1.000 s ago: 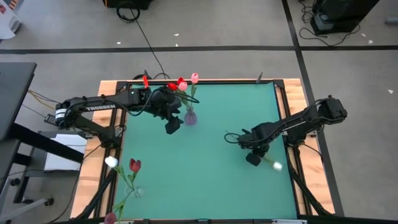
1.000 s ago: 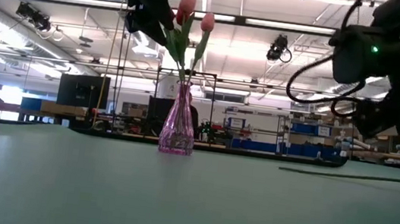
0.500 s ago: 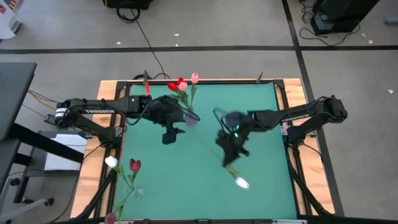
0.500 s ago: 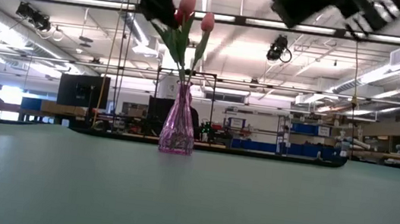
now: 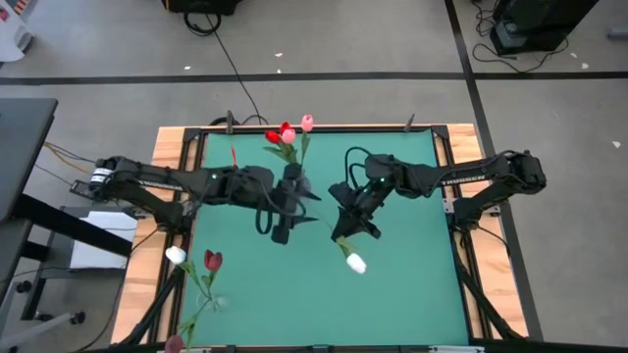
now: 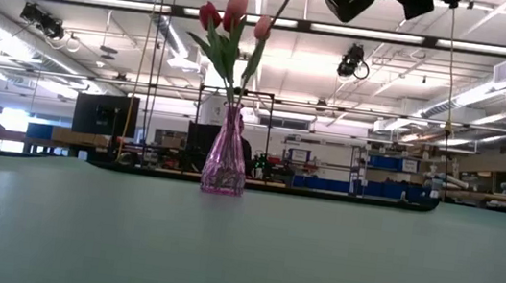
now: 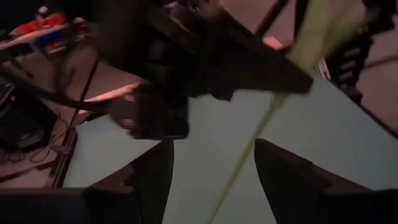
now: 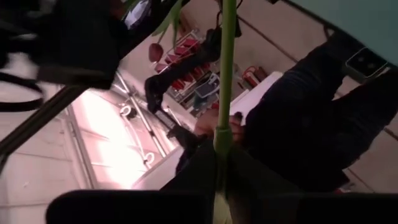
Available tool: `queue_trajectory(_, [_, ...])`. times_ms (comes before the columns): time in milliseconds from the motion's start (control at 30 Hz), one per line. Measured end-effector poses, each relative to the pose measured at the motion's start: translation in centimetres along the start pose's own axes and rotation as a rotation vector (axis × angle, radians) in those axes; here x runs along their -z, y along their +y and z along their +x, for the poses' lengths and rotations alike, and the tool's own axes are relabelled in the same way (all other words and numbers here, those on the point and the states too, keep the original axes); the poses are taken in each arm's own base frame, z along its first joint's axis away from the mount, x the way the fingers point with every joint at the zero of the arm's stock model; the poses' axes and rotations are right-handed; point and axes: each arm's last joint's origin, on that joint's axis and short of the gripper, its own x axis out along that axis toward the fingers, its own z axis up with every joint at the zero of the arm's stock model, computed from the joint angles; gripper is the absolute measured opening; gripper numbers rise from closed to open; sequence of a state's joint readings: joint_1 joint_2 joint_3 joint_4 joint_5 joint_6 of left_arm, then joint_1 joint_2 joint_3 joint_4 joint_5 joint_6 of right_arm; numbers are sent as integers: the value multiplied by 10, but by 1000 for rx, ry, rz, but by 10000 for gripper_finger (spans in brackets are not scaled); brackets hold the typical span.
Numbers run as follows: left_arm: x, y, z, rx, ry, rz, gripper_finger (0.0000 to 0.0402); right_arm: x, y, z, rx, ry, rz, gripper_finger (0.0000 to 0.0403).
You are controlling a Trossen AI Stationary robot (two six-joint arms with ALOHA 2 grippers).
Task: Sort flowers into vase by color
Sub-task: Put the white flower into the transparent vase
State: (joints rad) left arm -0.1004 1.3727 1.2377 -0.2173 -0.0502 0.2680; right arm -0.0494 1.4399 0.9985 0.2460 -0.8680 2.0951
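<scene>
A white tulip [image 5: 355,263] is held up over the table's middle by my right gripper [image 5: 346,226], which is shut on its green stem. The head points toward the near edge, and the long stem [image 5: 312,218] runs away toward the left. My left gripper [image 5: 282,226] is open beside it. In the left wrist view the stem [image 7: 249,152] passes between its two fingers without clearly touching them. A pink glass vase [image 6: 226,153] stands at the far middle, with red [image 5: 280,133] and pink tulips [image 5: 307,122] stuck in its neck. My right gripper pinches the white tulip's stem [image 8: 224,118] between its two shut fingers, a short way from the head. The fingers lie across the stem. The flower is lifted clear of the table, with its head [image 5: 355,263] toward the near edge and its long end toward the left arm.
Near the near-left corner are more tulips: a white head [image 5: 176,255], a red one [image 5: 213,260] and a dark one [image 5: 174,343]. The green mat [image 5: 412,294] is bare on its right and near parts. A wooden frame [image 5: 461,147] borders it.
My right gripper has lifted the white tulip off the mat near the right edge. It carried the flower to the table's middle and turned it, so the head now points toward the near edge. My left gripper moved away from the pink vase toward the near side, up to the stem.
</scene>
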Motion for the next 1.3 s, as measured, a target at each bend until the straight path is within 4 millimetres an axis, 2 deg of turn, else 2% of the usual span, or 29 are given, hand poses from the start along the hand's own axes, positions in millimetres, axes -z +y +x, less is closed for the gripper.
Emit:
queue_trajectory(233, [5, -22, 24, 58, 6, 124, 229, 3, 6, 0, -60, 5, -1, 33])
queue_trajectory(467, [-2, -24, 30, 41, -74, 125, 214, 2, 7, 0, -75, -17, -1, 32])
queue_trajectory(667, [1, -25, 32, 46, -59, 139, 145, 2, 10, -2, -103, -21, -24, 34])
queue_trajectory(900, [2, -24, 32, 42, -51, 140, 37, 0, 12, -5, -123, -49, -100, 47])
queue_trajectory(967, [2, -25, 32, 46, -41, 141, 13, 0, 12, -5, -121, -57, -125, 56])
queue_trajectory(1167, [7, -26, 30, 72, 14, 192, 6, -2, 10, -5, -109, -79, -204, 111])
queue_trajectory(1300, [12, -22, 19, 86, 91, 192, 4, 1, 19, -10, -178, -78, -289, 154])
